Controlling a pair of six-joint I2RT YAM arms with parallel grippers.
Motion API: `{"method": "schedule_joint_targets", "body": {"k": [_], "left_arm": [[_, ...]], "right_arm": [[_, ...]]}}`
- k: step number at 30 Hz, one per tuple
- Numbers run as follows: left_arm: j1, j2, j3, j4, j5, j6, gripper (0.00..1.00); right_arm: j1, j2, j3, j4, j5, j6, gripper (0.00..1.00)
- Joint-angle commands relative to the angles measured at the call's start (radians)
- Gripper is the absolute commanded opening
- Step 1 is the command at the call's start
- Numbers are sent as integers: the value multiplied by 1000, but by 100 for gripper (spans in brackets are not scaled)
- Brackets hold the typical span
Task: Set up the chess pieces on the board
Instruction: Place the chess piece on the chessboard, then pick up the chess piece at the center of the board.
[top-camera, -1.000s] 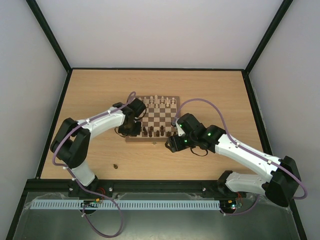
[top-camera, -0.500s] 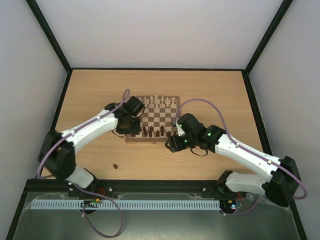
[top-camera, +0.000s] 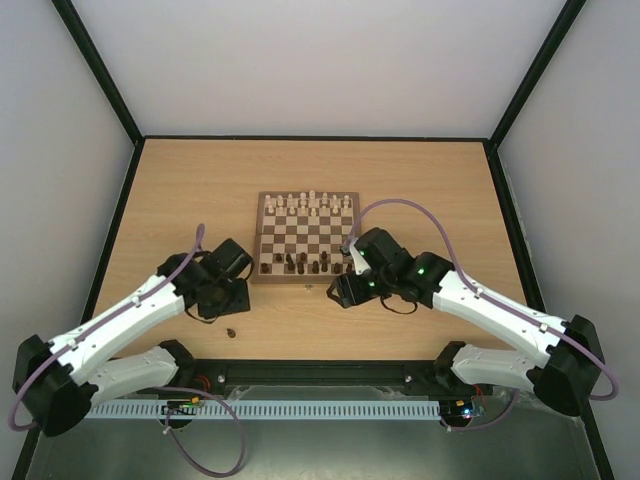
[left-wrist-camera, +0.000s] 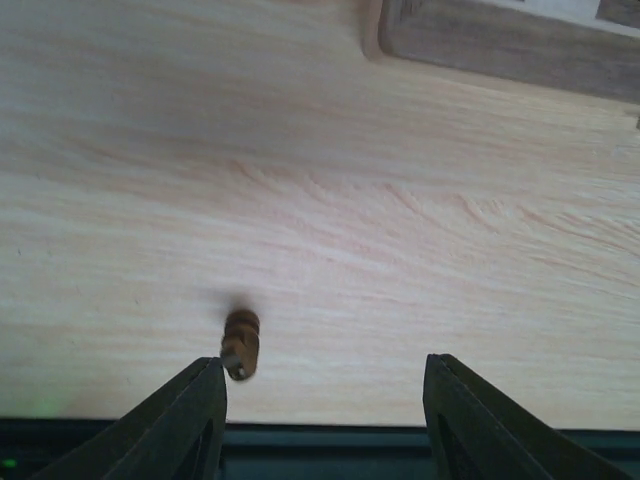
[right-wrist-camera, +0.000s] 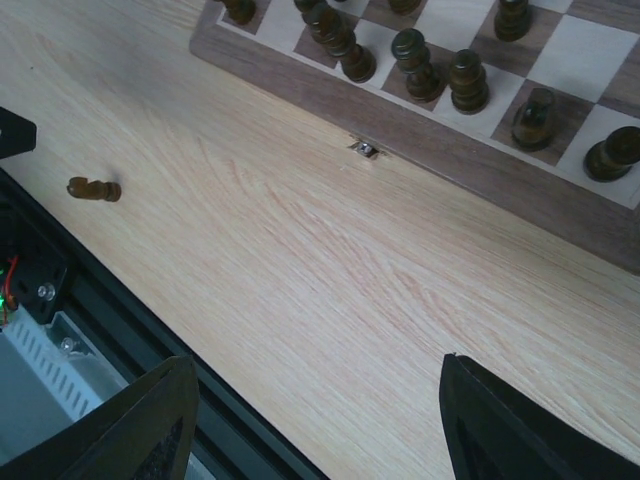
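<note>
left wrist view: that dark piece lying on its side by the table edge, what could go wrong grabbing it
1. The dark piece lies off-centre, next to one finger of the open left claw; closing now might flick it away instead of catching it.
2. It lies on its side near the table's front edge, so a nudge might roll it off.

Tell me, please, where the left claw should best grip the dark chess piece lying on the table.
Grip the dark chess piece across its middle, coming down from above. It lies on its side, long axis roughly pointing toward the open left claw, so the claw would close across its narrow width.
</note>
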Motion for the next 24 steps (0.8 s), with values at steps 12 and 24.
{"method": "schedule_joint_targets", "body": {"k": [12, 24], "left_arm": [[-195, -179, -146, -73, 26, -491, 61], [-186, -152, -224, 20, -3, -578, 62]], "right_arm": [[73, -64, -14, -1, -49, -13, 66], [92, -103, -16, 4, -64, -14, 66]]}}
